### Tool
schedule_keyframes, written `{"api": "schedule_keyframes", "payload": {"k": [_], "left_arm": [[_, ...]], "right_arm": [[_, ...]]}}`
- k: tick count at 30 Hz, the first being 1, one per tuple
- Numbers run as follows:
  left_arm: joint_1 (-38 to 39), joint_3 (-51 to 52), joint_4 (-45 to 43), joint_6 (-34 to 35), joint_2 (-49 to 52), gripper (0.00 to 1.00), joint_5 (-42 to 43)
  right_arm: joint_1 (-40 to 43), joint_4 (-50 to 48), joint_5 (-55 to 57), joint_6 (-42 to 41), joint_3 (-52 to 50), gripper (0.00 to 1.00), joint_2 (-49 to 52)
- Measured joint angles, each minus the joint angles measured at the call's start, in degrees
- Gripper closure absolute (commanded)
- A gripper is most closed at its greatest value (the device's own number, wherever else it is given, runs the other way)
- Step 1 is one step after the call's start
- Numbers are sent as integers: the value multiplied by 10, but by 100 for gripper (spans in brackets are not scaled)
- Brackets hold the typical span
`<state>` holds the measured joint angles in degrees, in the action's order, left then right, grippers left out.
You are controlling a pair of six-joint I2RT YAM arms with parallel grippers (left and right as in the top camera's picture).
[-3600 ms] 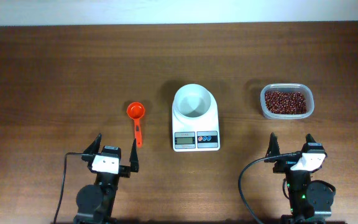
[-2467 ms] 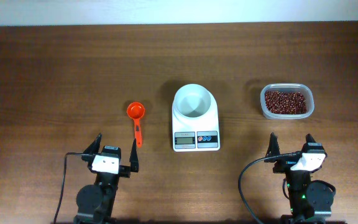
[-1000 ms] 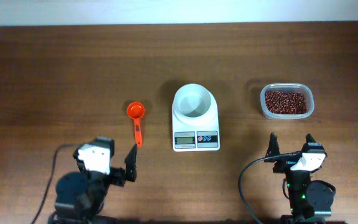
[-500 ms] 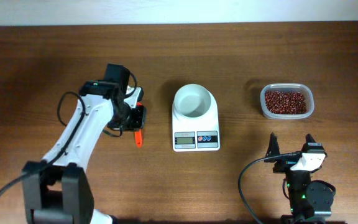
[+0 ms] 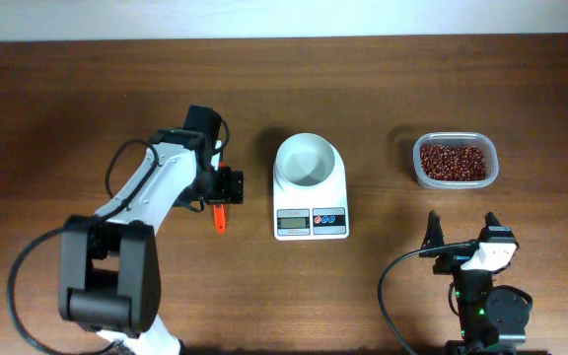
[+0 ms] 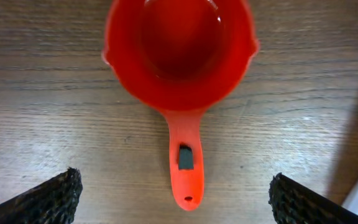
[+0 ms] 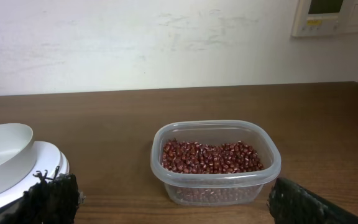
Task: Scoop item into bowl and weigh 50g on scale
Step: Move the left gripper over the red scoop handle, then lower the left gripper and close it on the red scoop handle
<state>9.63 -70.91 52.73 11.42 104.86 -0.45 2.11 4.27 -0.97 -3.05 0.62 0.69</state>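
Left arm (image 5: 152, 192) newly over one scoop (image 6: 179, 56)

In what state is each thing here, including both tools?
Scoop: empty, lying flat.
Bowl: empty, on scale.
Scale: carries bowl, display unreadable.
Tub: lidless, holds beans.
Left tool: open, over scoop, not gripping.
Right tool: open, holding nothing.

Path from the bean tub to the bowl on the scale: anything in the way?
Nothing visible. Only bare table lies between the tub of beans and the bowl on the scale.
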Motion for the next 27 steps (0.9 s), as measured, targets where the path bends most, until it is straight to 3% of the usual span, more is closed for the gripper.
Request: {"api": "schedule_keyframes", "payload": {"k": [27], "left_arm": [[0,1,-26,0,28,1,0]], "right_arm": [[0,0,0,0,0,1,0]]}}
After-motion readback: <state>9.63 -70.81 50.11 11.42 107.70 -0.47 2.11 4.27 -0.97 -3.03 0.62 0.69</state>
